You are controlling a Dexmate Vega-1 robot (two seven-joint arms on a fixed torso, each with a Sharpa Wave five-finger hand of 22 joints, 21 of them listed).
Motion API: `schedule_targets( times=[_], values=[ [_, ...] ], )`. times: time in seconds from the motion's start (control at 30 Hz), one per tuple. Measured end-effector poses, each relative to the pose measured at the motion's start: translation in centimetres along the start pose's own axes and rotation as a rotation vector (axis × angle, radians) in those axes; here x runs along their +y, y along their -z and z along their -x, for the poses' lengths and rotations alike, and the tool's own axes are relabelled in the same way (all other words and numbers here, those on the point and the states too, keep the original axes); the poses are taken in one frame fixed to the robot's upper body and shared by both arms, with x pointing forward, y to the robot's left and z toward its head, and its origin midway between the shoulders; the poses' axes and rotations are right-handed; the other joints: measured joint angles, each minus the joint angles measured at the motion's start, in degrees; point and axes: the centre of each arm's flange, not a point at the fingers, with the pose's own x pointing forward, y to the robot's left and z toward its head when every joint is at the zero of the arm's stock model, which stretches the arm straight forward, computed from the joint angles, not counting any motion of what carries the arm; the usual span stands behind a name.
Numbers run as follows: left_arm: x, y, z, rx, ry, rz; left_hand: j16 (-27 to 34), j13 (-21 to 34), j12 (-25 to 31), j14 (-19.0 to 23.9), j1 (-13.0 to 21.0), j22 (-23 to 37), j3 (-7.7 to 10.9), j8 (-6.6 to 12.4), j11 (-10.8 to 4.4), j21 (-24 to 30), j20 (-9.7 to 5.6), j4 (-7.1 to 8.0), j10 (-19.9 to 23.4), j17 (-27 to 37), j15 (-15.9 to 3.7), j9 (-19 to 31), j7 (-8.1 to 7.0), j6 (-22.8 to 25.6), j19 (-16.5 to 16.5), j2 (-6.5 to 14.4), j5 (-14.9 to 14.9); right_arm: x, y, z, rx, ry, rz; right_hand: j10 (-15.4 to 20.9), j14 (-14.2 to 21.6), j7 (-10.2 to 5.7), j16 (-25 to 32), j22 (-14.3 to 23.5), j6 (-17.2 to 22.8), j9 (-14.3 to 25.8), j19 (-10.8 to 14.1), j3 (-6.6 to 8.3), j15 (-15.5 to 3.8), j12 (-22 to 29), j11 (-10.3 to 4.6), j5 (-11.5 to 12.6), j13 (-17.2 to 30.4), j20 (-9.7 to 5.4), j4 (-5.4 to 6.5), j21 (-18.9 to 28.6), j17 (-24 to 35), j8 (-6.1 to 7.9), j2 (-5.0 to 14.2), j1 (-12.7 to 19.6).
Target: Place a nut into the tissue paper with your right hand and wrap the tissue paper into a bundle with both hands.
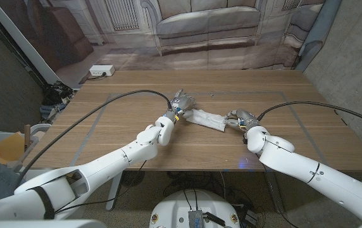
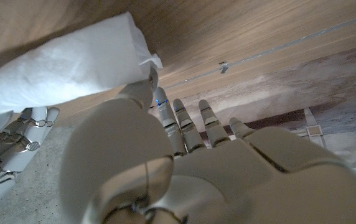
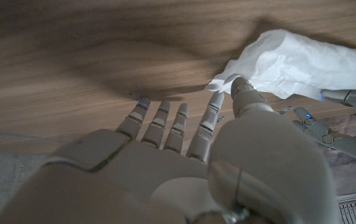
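White tissue paper (image 1: 207, 120) is lying rolled at table centre, the left hand (image 1: 182, 102) and right hand (image 1: 240, 118) each touching an end; nut unseen. Advice: fold ends inward evenly, avoiding tearing.

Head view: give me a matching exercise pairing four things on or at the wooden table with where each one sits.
Things:
1. rolled white tissue paper
2. left hand
3. right hand
4. white power strip

Places:
A. on the table's far left corner
B. at the roll's end nearer the robot's right
C. lying mid-table between the two hands
D. at the roll's end nearer the robot's left

Pairs: 1-C, 2-D, 3-B, 4-A
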Motion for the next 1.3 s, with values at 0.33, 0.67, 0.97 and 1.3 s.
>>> schedule_targets(
  times=[0.33, 0.67, 0.97, 1.3],
  values=[
    [0.0, 0.2, 0.0, 0.01, 0.001, -0.002, 0.0, 0.0, 0.0, -0.42, -0.66, 0.0, -0.18, 0.0, 0.3, 0.0, 0.09, 0.18, -0.3, 0.0, 0.0, 0.0, -0.2, -0.2, -0.71, -0.66, 0.0, 0.1, 0.2, 0.1, 0.003, -0.002, 0.0, -0.09, -0.33, 0.23, 0.0, -0.06, -1.18, -0.58, -0.09, -1.03, 0.33, 0.0, 0.09, -0.45, 0.0, 0.52, 1.02, 0.0, 0.0, -0.9, -0.67, -2.37],
    [0.1, 0.1, 0.0, 0.012, -0.002, 0.001, -0.22, -0.01, 0.0, -0.72, -1.49, 0.0, -0.4, -0.43, 0.29, 0.0, 0.09, 1.32, -0.94, 0.15, 0.11, 0.01, -0.2, -0.2, -0.71, -0.01, 0.0, 0.1, 0.3, 0.1, 0.0, 0.018, 0.008, -2.15, -1.57, 0.79, -0.4, -0.04, -4.19, -0.85, -0.13, -1.35, 0.91, -0.48, 1.33, -0.45, -0.01, 0.94, 1.34, 0.0, -0.27, -2.67, -0.77, -3.62],
    [0.3, 0.4, 0.3, 0.016, -0.011, 0.046, 0.31, -0.17, 0.25, -0.72, -5.37, 0.0, -0.89, -0.43, 0.52, 0.0, -0.44, 5.17, -0.71, 0.8, 0.11, -0.26, -0.06, -0.04, -0.79, 3.86, 0.0, -0.2, 0.5, 0.3, -0.013, 0.06, -0.012, -2.02, -1.94, 0.54, -0.4, -0.02, -3.94, -1.37, 1.51, -3.26, 1.12, -0.48, 1.2, 0.03, -0.01, 2.56, 2.59, 0.05, -0.27, -3.17, -2.93, -7.01],
    [1.2, 0.7, 0.3, 0.019, -0.026, 0.1, 0.31, -0.17, 0.25, -1.02, -7.63, 0.29, -1.68, -0.43, 0.92, 0.0, -0.44, 5.95, -1.12, 0.8, 0.42, -0.26, 0.2, -0.17, -0.79, 3.71, 0.0, -0.6, 0.3, 0.7, -0.033, 0.109, -0.036, -2.02, -1.93, 0.52, -0.4, -0.02, -3.92, -1.63, 1.65, -4.22, 1.75, -0.47, 1.2, 0.49, 0.27, 2.43, 2.92, 0.05, -0.27, -3.39, -3.62, -8.14]
  ],
)
